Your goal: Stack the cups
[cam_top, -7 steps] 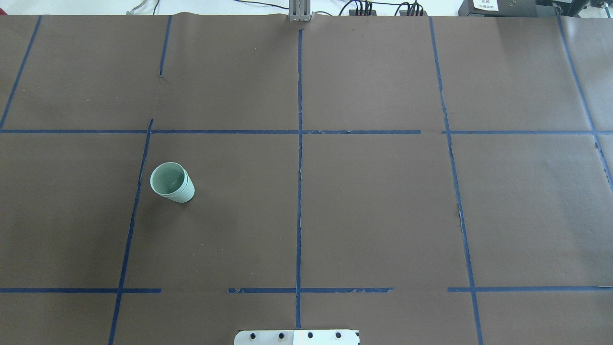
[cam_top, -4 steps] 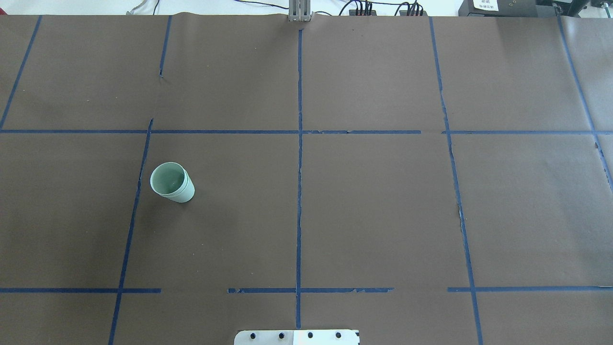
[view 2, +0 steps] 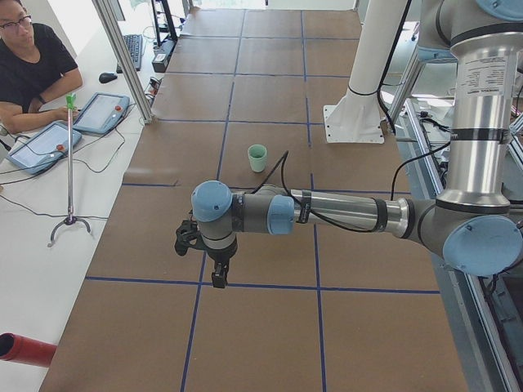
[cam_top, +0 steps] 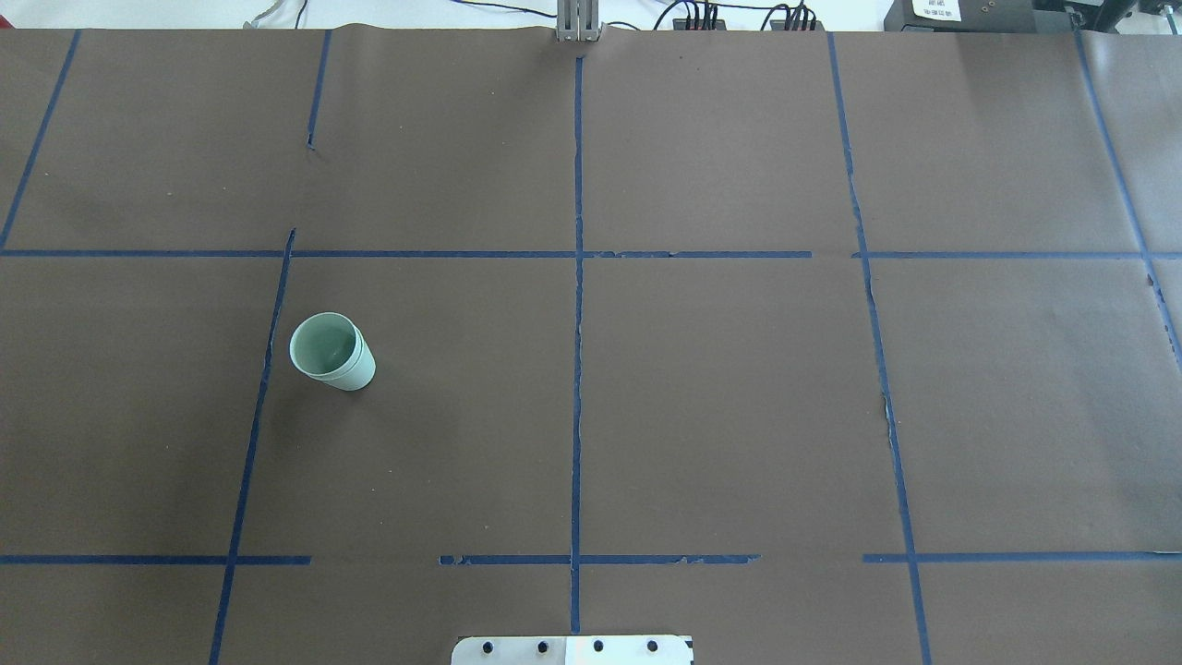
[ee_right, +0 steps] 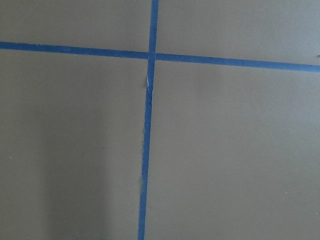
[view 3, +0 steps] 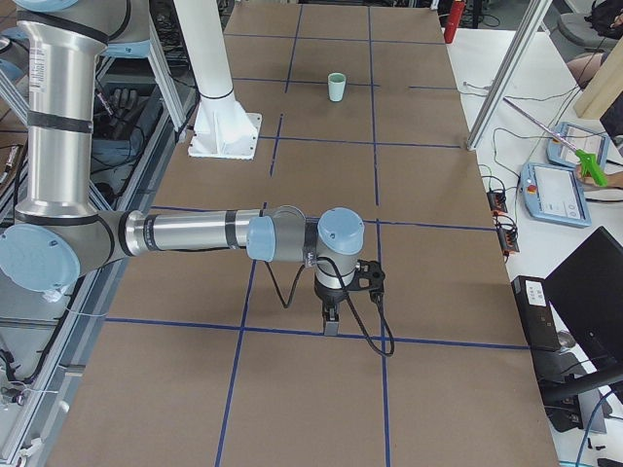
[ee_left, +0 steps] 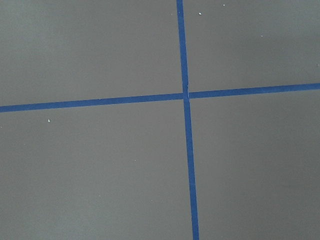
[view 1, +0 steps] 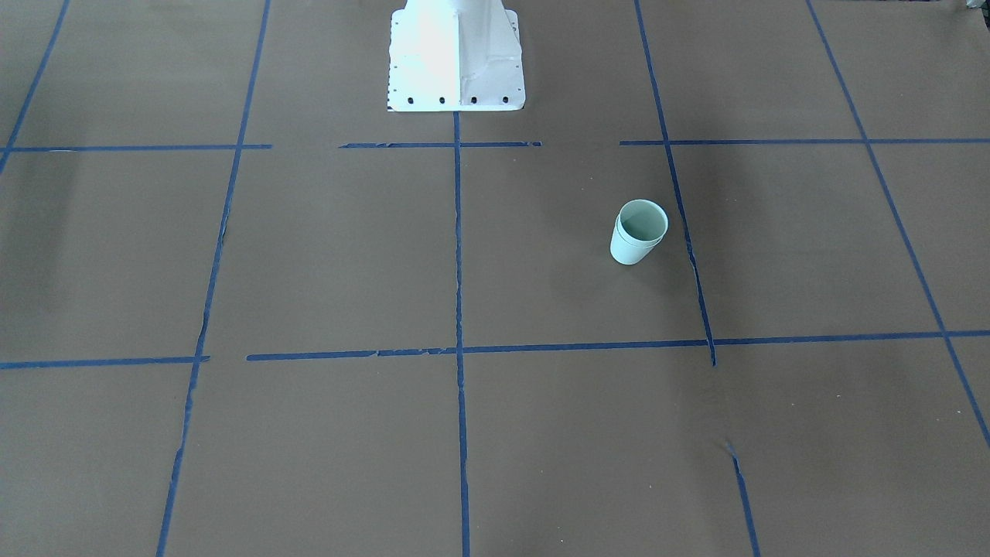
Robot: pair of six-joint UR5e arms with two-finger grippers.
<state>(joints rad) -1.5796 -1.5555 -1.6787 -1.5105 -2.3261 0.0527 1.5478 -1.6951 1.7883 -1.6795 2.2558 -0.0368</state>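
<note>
The two pale mint-green cups (cam_top: 332,353) stand upright as one nested stack, one inside the other, on the brown table's left half. The stack also shows in the front view (view 1: 639,232), the left view (view 2: 257,157) and the right view (view 3: 336,87). My left gripper (view 2: 217,282) shows only in the left side view, pointing down far from the cups; I cannot tell if it is open or shut. My right gripper (view 3: 330,326) shows only in the right side view, at the table's other end; I cannot tell its state either. Both wrist views show only table and tape.
Blue tape lines (cam_top: 577,277) divide the brown paper table cover into squares. The white robot base (view 1: 455,54) stands at the table's near edge. An operator (view 2: 29,61) sits with tablets (view 2: 37,145) beside the far edge, near a thin stand (view 2: 69,163).
</note>
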